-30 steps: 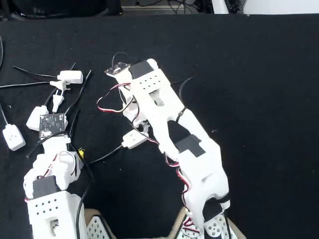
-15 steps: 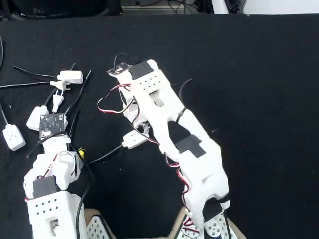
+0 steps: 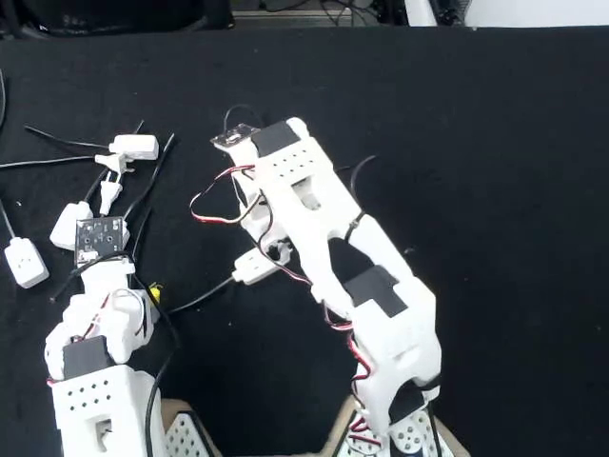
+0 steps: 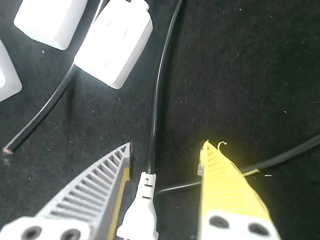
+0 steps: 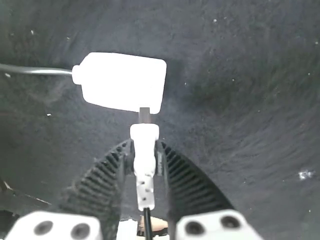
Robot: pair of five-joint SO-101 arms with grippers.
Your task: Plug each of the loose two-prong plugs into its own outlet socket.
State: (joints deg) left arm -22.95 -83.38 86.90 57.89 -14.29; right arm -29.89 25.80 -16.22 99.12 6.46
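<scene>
Pinching a plug (image 5: 144, 162), the right gripper (image 5: 144, 145) holds its prongs against an outlet (image 5: 120, 81).

Right half of the bench (image 3: 514, 190): bare black surface, free passage; the far strip is likewise unobstructed. The right arm (image 3: 333, 238) lies diagonally across the centre, barring the way between that free ground and the left side. Left side congested: three sockets (image 3: 133, 146) lie close together, with cables (image 3: 57, 140) crossing among them, near the left arm (image 3: 95, 333). The left pincer (image 4: 166, 147), jaws spread, has a loose plug (image 4: 142, 210) and its cord (image 4: 160, 90) in the gap, with two sockets near ahead. Ahead of the right pincer (image 5: 145, 145), clamped on the held plug (image 5: 145, 165), a lone socket (image 5: 120, 82) blocks the path, prongs at its face.
</scene>
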